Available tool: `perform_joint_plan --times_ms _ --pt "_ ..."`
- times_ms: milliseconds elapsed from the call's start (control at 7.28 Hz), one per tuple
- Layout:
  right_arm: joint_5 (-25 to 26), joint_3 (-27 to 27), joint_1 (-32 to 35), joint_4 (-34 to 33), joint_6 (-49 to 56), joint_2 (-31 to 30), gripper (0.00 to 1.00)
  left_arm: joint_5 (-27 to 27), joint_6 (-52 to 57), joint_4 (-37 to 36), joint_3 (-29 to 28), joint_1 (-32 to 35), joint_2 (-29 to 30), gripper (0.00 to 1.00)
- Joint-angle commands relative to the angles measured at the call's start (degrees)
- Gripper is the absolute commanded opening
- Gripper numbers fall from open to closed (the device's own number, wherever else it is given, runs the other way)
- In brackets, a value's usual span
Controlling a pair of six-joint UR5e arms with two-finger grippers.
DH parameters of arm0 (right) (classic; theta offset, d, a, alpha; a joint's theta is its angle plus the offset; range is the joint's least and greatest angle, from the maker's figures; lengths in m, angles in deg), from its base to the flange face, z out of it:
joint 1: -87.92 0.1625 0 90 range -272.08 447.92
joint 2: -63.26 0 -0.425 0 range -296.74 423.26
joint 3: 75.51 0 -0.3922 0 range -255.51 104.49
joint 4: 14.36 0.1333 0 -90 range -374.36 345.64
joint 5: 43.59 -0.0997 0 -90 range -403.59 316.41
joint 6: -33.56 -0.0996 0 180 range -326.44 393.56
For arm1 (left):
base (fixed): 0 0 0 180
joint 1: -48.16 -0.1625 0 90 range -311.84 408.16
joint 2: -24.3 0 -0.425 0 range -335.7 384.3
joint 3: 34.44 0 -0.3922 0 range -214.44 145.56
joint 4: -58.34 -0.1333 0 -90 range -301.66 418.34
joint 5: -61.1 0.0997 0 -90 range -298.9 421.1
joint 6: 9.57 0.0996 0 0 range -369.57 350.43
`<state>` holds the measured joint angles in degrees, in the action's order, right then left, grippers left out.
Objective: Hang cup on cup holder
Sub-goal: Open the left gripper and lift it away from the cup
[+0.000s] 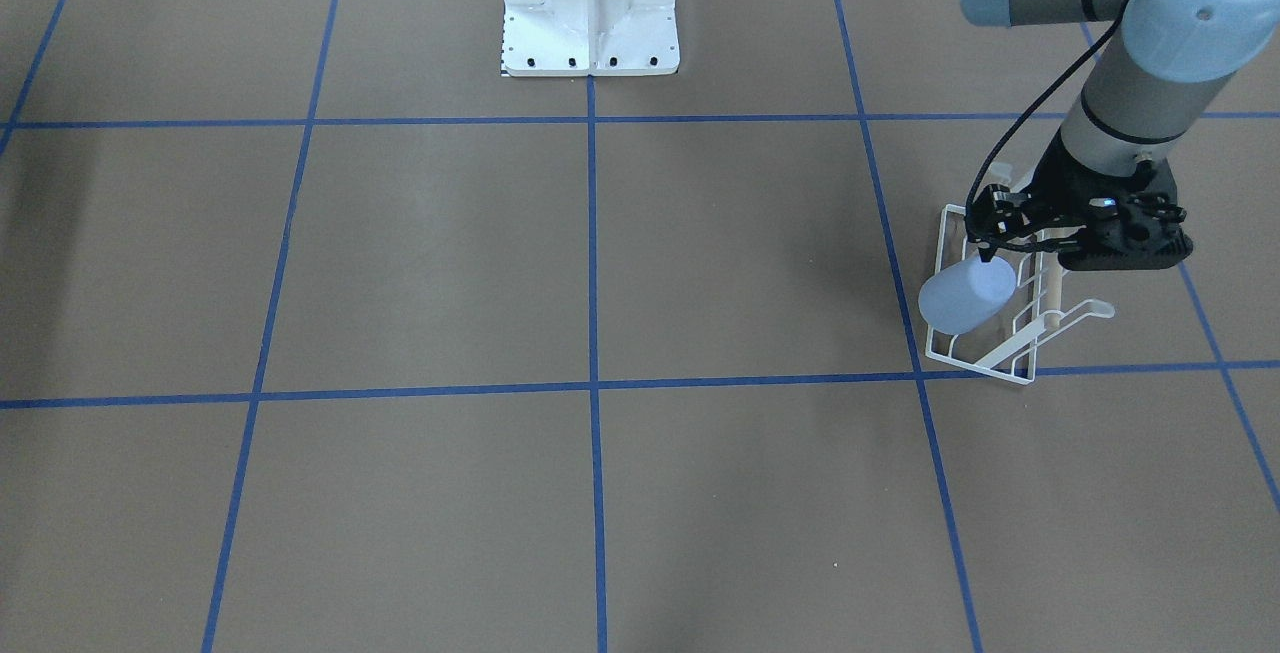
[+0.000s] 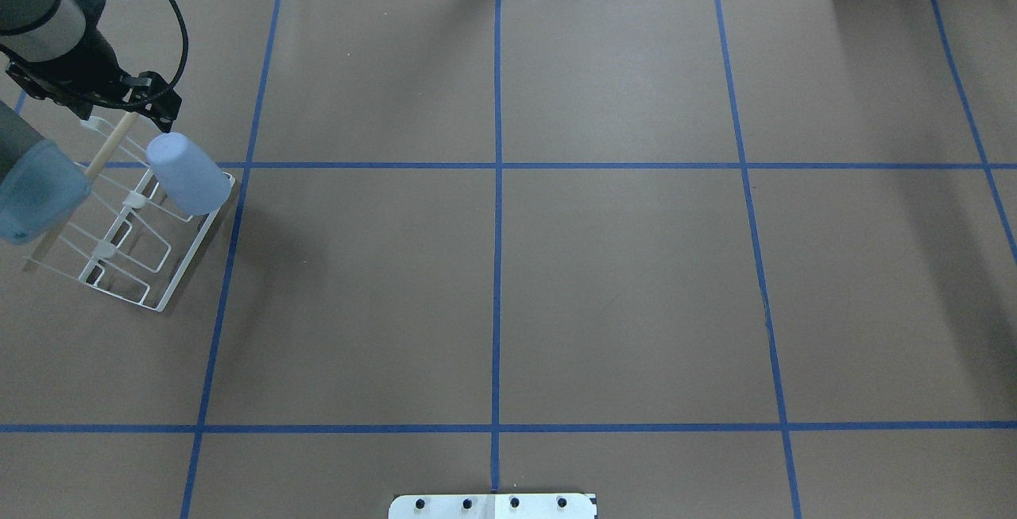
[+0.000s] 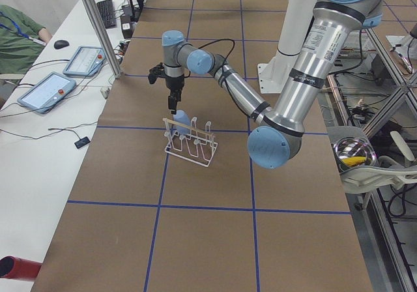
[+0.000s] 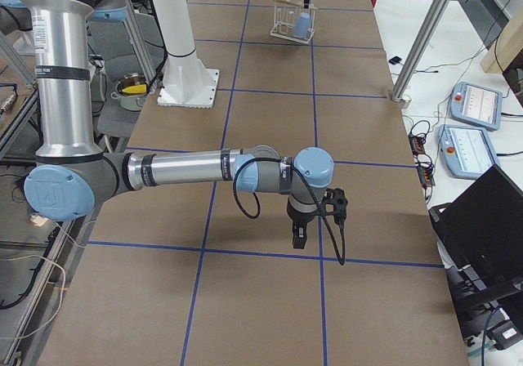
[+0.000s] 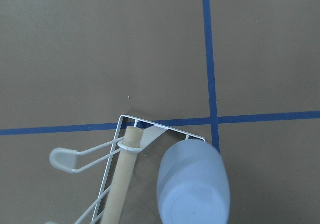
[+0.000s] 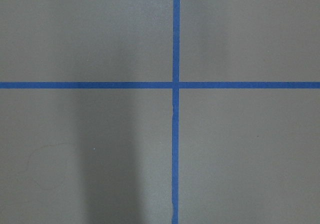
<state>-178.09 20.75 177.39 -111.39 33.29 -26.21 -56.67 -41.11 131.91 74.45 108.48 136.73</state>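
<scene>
The cup sits mouth-down over an end prong of the cup holder, tilted outward on the side of the rack that faces the middle of the desk. Judging by that, the hanging itself looks done. What seems left is only to lift the arm clear without nudging the rack.

The left hand hovers just above the same end of the cup holder, its fingers apart and nothing between them. One fingertip hangs close over the cup's closed base, and whether it touches I cannot tell. The left wrist view shows the cup low and to one side — not in the line of grip.

The right hand hangs over bare desk, well apart from the rack. It shows only in the side view, so I cannot tell whether its fingers are apart or together.

The count: one cup, one cup holder, one wooden rod along its top, and two arms. The prongs number several — an exact count is not possible, since the arm hides some.
</scene>
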Motion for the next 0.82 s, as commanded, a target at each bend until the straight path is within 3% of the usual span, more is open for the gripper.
perform_joint_plan --times_ms 0,412,687 --pt "-0.1 0.3 0.1 0.0 0.0 -0.1 1.00 -0.7 6.6 0.0 1.0 8.1 -2.7 0.99" --pt "0.3 0.3 0.2 0.2 0.0 -0.1 1.00 -1.0 14.2 1.0 1.7 15.0 -10.8 0.99" --pt "0.3 0.1 0.4 0.1 0.0 -0.2 1.00 -1.9 23.6 13.7 0.1 18.9 -22.0 0.99"
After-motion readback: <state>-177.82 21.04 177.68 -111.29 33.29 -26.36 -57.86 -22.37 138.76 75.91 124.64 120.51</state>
